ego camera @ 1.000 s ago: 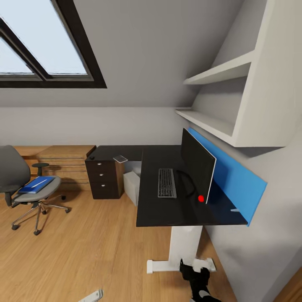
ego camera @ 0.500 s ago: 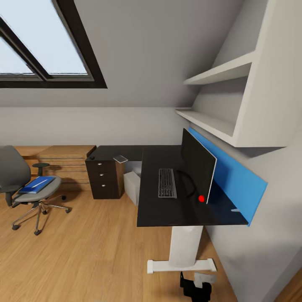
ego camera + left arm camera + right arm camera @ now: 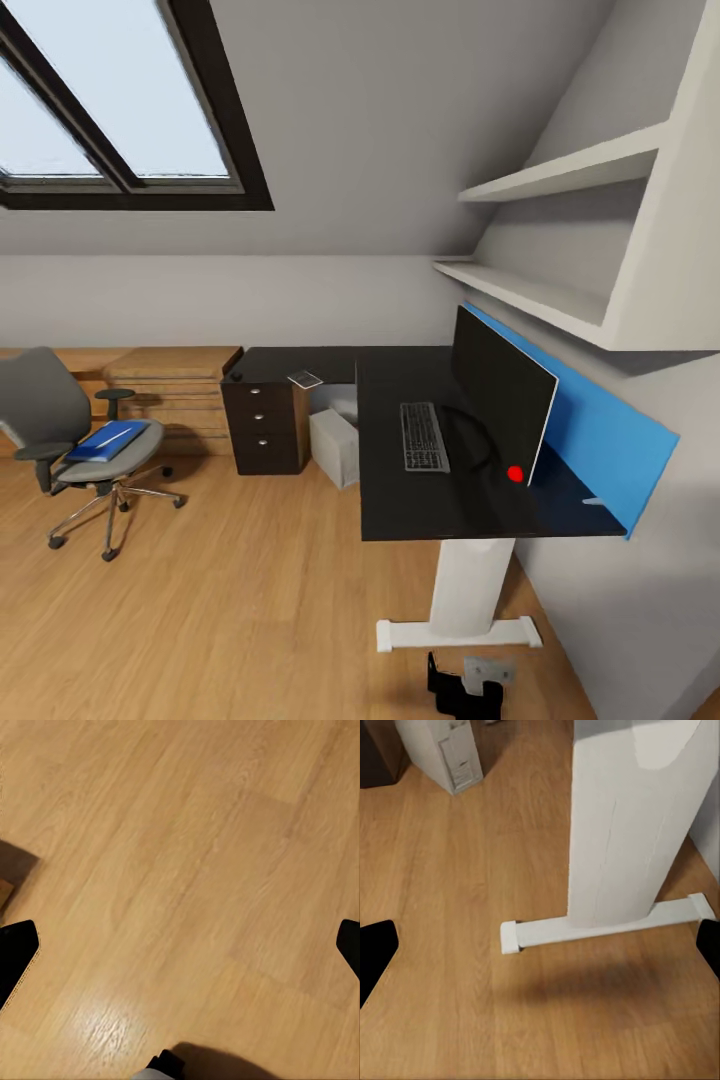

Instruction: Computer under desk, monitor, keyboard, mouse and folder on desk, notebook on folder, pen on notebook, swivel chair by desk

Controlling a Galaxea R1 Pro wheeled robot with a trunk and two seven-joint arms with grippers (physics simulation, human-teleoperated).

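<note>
Currently the robot stands off from the worktop [image 3: 420, 500], and the risks run from left to right across the head view. One chair [image 3: 75, 440] sits on the wood floor [image 3: 230, 590], well apart from the worktop. One blue folder [image 3: 106, 440] lies on its seat, with a thin pale streak on top that may be the pen; this cannot be confirmed. The chair rolls on casters, so a push during the pick could shift it and tip the folder off.

One drawer unit [image 3: 265, 425] stands under the worktop's far wing. One small flat booklet [image 3: 305, 379], probably the notebook, lies at the edge above it and could be knocked off by a passing arm. One grey computer [image 3: 337, 446] stands on the floor beneath the worktop; the base could strike it, or the white leg [image 3: 470, 585], on approach.

One keyboard [image 3: 424, 436] lies on the worktop just beside the one monitor [image 3: 500, 405]. The thin monitor could topple if an arm swings near. A small red item [image 3: 515, 474] lies at the monitor's foot; no mouse can be identified.

Left claw [image 3: 180, 945]: fingertips spread wide, nothing held, above bare floor. Right claw [image 3: 540, 945]: equally wide apart, empty, facing the leg's foot.
</note>
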